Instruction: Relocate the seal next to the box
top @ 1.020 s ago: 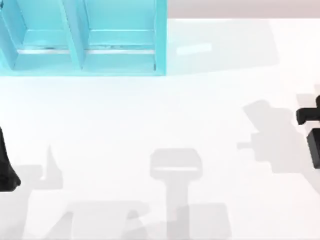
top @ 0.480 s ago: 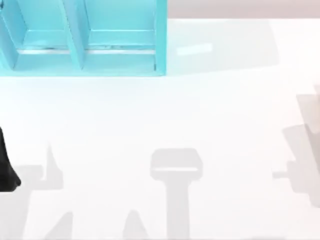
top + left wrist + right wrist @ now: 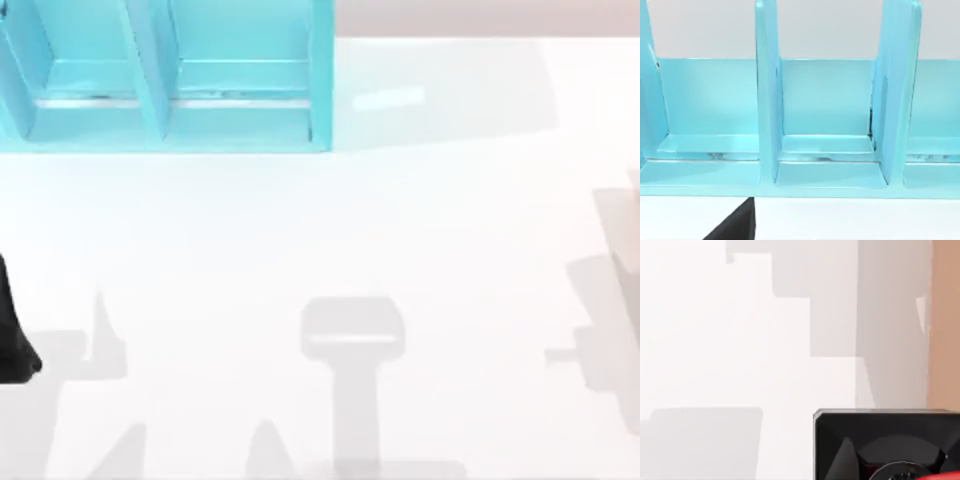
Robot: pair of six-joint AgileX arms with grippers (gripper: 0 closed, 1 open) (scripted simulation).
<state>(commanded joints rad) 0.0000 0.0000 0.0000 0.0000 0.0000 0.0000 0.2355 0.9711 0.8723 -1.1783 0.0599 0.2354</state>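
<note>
The seal [image 3: 887,445] sits on the white worktop [image 3: 715,340] right below my right claw. I cannot tell if that claw is open. The seal looks small, hard and light; its shiny red knob may slip, so I would grab the black block.

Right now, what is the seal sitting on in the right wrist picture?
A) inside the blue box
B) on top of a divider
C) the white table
C: the seal, black base with a bit of red knob, rests on the white table; the light-blue box stands elsewhere, at the table's far left.
</note>
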